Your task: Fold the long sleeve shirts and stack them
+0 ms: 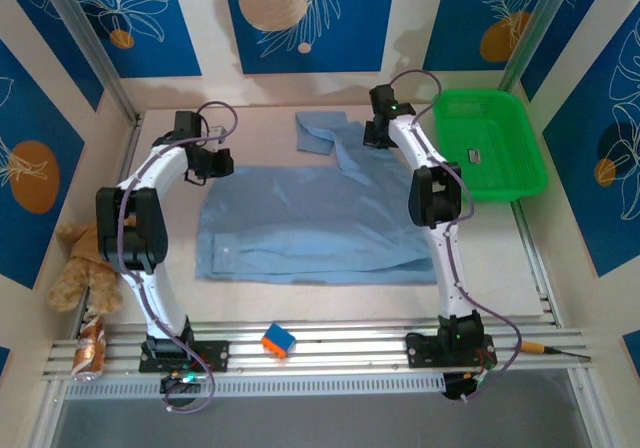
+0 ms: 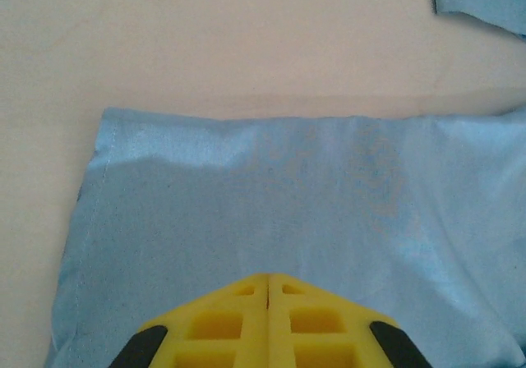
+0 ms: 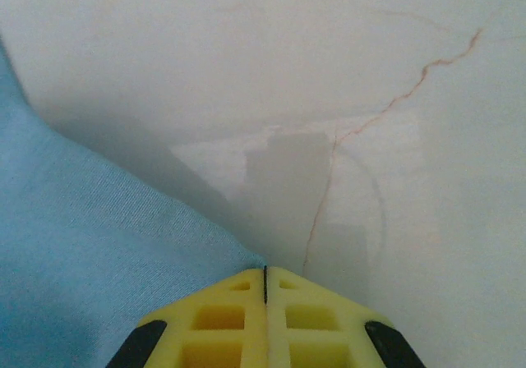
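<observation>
Item: shirt [image 1: 320, 223], light blue, spread flat mid-table, one sleeve lying at the far edge.
Left gripper [image 2: 269, 279]: my jaws are pressed together with no gap, over the shirt's far left corner. I cannot tell whether any cloth is pinched.
Right gripper [image 3: 265, 271]: jaws likewise together, at the shirt's edge, apparently pinching its cloth.
Handling, as I judge it: open first, take matching corners by the seam, and lift evenly.
Pose: both arms reach far, wrists tipped down.

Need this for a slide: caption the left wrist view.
Left end effector shut over the light blue shirt lying on the pale table.
</observation>
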